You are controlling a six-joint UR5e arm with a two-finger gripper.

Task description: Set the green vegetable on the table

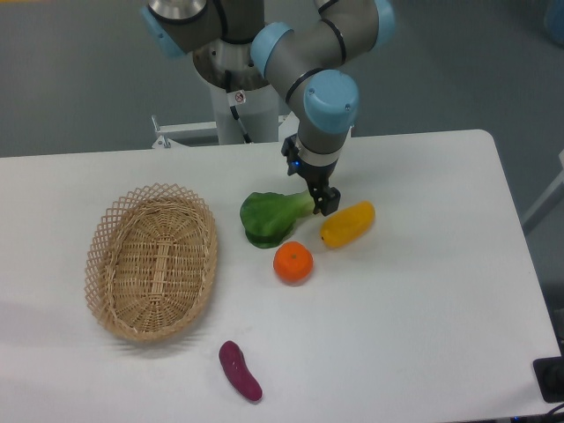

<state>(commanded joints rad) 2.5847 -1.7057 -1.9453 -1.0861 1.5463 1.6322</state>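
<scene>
The green vegetable (267,218) is a bok choy with dark leaves pointing left and its pale stem pointing right. It sits low over the white table (423,300), between the basket and the yellow fruit; I cannot tell whether its leaves touch the top. My gripper (319,202) points down at the stem end and is shut on the stem. The arm's wrist hides the top of the fingers.
A yellow oblong fruit (347,223) lies right beside the gripper. An orange (293,263) sits just in front of the vegetable. A woven basket (152,261) stands at the left, and a purple eggplant-like piece (240,371) lies near the front edge.
</scene>
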